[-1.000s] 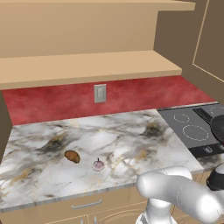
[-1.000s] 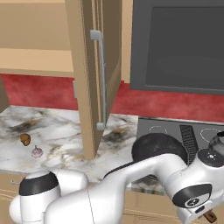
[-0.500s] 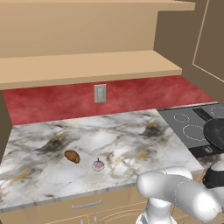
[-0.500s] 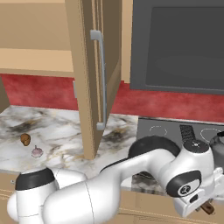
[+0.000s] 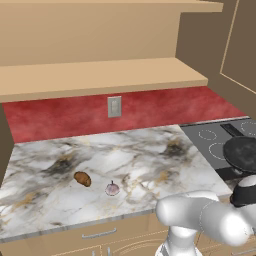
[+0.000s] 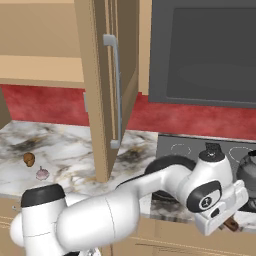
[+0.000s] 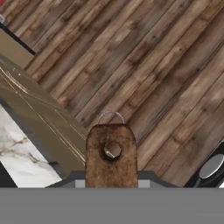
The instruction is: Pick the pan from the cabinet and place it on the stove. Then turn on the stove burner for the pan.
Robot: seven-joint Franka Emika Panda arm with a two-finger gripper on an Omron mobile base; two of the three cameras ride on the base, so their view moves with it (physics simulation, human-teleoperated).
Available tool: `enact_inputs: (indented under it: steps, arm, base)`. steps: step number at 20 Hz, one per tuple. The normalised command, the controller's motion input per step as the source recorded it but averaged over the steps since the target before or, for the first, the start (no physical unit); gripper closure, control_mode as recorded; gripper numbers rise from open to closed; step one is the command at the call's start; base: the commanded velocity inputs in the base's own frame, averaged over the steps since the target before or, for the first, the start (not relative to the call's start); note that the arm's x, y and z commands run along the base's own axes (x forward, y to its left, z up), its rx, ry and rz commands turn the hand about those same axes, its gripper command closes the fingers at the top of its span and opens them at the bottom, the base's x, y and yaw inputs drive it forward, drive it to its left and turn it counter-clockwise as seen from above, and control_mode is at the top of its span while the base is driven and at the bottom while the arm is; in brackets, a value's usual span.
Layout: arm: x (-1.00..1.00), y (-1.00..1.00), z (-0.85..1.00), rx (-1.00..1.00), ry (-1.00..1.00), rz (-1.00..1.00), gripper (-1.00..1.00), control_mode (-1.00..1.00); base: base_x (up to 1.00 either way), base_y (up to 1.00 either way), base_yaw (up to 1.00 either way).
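Your arm has swung left since a moment ago. Gripper (image 6: 231,223) clamps the handle end; the pan (image 5: 243,152) reaches away from the hand over the stove (image 5: 212,141) front edge.

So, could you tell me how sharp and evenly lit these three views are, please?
Left base view: flat, even light, soft smudgy shading on the marble counter, the pan cut off at the frame edge. Right base view: the arm looms large and slightly blurred up close. Hand view: the pan's handle is soft and grainy at close range, with the wooden floor behind it clearer.
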Motion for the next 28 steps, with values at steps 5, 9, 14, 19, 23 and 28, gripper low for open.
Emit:
enact_inputs:
  steps: [5,9,14,19,23,28]
  arm:
    - [0.39,-0.15,0.00,0.03,0.00,0.13,1.00,-1.00]
    - [0.40,-0.09,0.00,0.02,0.00,0.12,1.00,-1.00]
    - [0.38,-0.02,0.00,0.00,0.00,0.10,1.00,-1.00]
    - [0.32,0.00,-0.01,0.00,0.00,0.06,1.00,-1.00]
    - [0.28,0.00,-0.03,0.00,0.00,0.05,1.00,-1.00]
    - [0.26,0.02,-0.01,0.00,0.00,0.02,1.00,-1.00]
  base:
    - [0.00,0.00,0.00]
    - [0.00,0.00,0.00]
    - [0.00,0.00,0.00]
    - [0.00,0.00,0.00]
    - [0.00,0.00,0.00]
    - [0.00,0.00,0.00]
